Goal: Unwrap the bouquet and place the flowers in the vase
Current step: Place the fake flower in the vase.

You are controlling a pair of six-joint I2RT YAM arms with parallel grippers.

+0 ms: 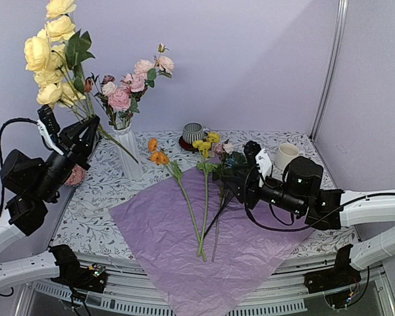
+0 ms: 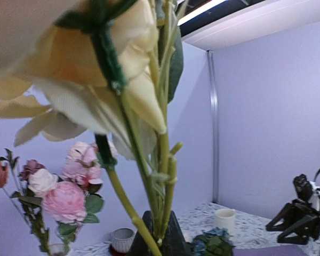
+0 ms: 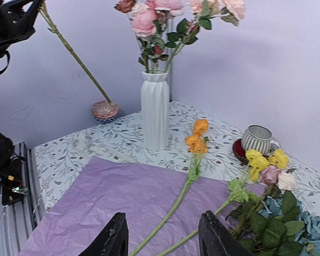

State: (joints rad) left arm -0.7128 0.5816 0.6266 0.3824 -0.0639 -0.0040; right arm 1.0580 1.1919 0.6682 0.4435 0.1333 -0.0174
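My left gripper (image 1: 87, 133) is raised at the left, shut on the stems of cream-yellow flowers (image 1: 51, 52); in the left wrist view the stems (image 2: 162, 176) rise from between its closed fingers. The white ribbed vase (image 1: 130, 157) (image 3: 155, 109) stands upright with pink roses (image 1: 127, 89) in it. The bouquet's lilac paper (image 1: 158, 227) (image 3: 90, 202) lies spread flat. On it lie an orange flower (image 1: 158, 156) (image 3: 196, 136), yellow ones (image 1: 207, 142) (image 3: 264, 160) and blue flowers (image 3: 304, 226). My right gripper (image 1: 236, 176) (image 3: 164, 240) hovers open over the paper beside them, holding nothing.
A grey striped mug (image 1: 193, 133) (image 3: 257, 140) sits on a red coaster at the back. A cream mug (image 1: 286, 155) (image 2: 224, 219) stands at the right. A small pink ball-like object (image 1: 76, 175) (image 3: 105, 110) rests left of the vase. Walls close the back and right.
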